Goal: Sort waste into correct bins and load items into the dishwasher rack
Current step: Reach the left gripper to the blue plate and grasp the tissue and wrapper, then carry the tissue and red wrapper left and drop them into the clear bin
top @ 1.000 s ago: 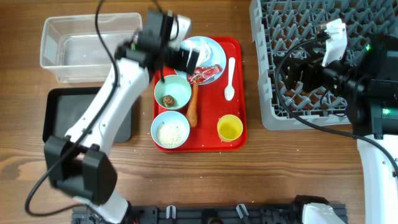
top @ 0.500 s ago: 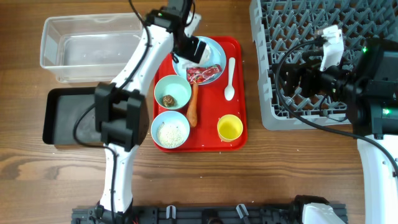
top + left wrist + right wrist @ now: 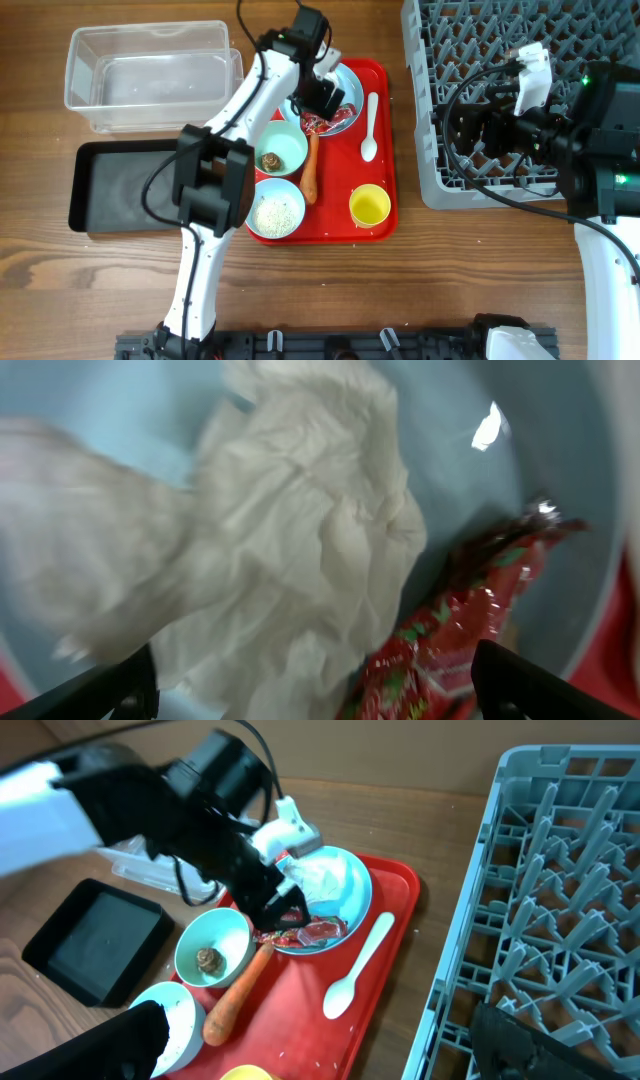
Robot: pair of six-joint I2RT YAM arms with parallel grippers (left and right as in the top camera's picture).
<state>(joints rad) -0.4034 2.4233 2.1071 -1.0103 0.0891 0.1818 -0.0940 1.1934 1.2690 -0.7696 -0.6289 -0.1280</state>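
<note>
My left gripper (image 3: 316, 97) is open and low over the pale blue plate (image 3: 348, 78). Its fingers (image 3: 320, 690) straddle the crumpled white tissue (image 3: 300, 530) and the red wrapper (image 3: 450, 630) lying on the plate. The carrot (image 3: 311, 170), the mint-green bowl (image 3: 285, 145) with the brown lump (image 3: 270, 160), the pale blue bowl (image 3: 274, 235) of rice (image 3: 274, 213), the yellow cup (image 3: 369, 206) and the white spoon (image 3: 370, 125) sit on the red tray (image 3: 340, 215). My right gripper (image 3: 468, 125) is open and empty above the rack's (image 3: 480, 185) left side.
The clear tub (image 3: 150, 75) stands at the back left, with the black tray (image 3: 120, 185) in front of it. The left arm reaches across from the front left over the tray's left edge. Bare wood lies between the red tray and the rack.
The left arm has swung right and its gripper has come down onto the plate over the tissue and wrapper. The right arm has not moved.
</note>
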